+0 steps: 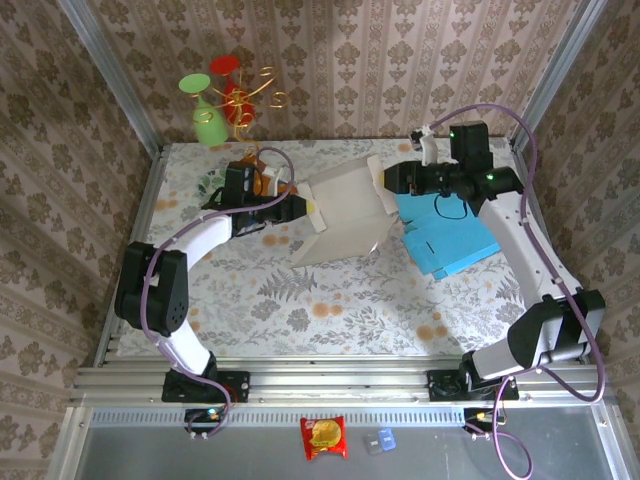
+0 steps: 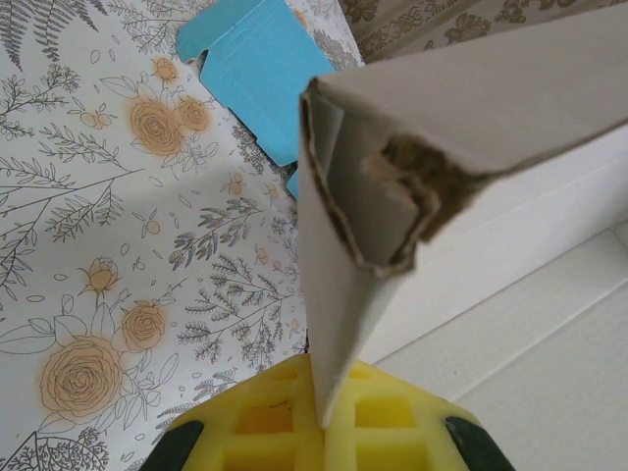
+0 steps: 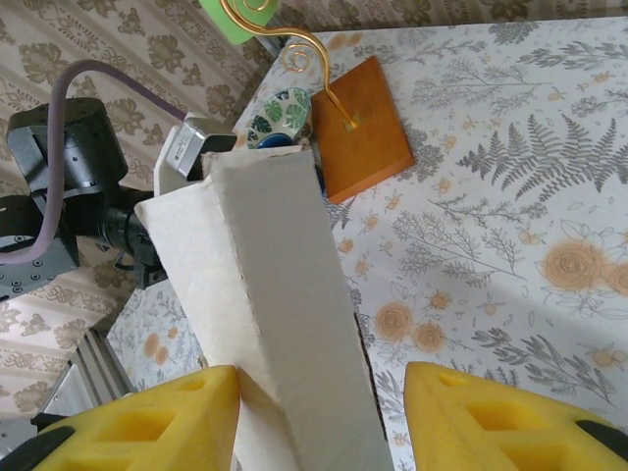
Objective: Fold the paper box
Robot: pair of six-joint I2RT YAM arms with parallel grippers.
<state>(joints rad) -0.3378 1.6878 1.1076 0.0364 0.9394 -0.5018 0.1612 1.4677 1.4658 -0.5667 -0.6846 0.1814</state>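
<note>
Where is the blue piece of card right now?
From above, the blue card lies flat on the right side of the table, between the right arm and the white paper box.

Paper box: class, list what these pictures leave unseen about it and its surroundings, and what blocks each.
- Left wrist view: the paper box runs off the bottom and right edges, so its full shape is unknown.
- Right wrist view: the box covers the left tool fingers, and the bottom edge cuts off the right tool.
- Top view: the red packet print is too small to read.
</note>
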